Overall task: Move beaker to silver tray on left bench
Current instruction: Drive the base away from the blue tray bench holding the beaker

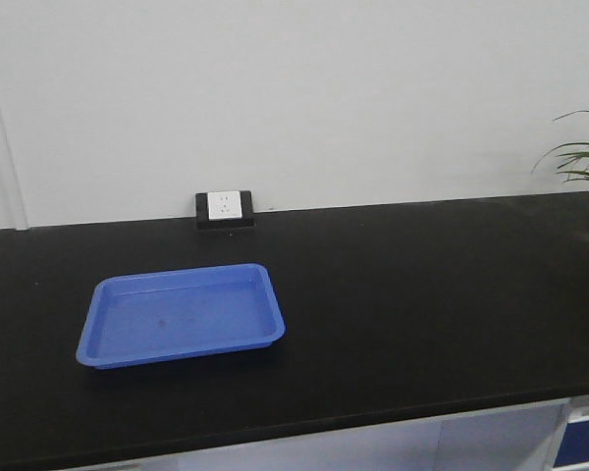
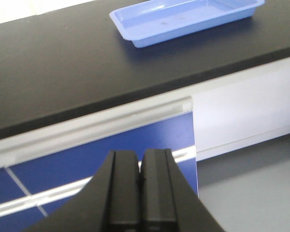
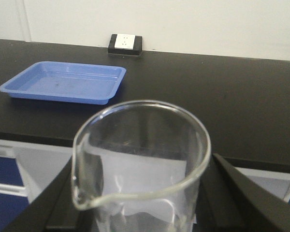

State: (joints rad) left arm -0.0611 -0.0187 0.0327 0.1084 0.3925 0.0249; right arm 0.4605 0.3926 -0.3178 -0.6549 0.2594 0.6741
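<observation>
A small clear glass beaker point(image 3: 140, 159) with a pouring lip fills the near part of the right wrist view, upright, in front of the black bench edge. My right gripper point(image 3: 145, 195) is shut on it, one dark finger on each side of the glass. In the left wrist view my left gripper point(image 2: 140, 166) is shut with nothing between its fingers, low in front of the blue cabinet front point(image 2: 87, 164). The silver tray is out of view. Neither gripper shows in the front view.
A blue plastic tray point(image 1: 182, 314) point(image 2: 183, 17) point(image 3: 63, 82) lies empty on the black bench point(image 1: 422, 314), left of centre. A wall socket point(image 1: 224, 208) point(image 3: 125, 43) sits at the bench's back edge. A plant point(image 1: 584, 162) stands at the far right.
</observation>
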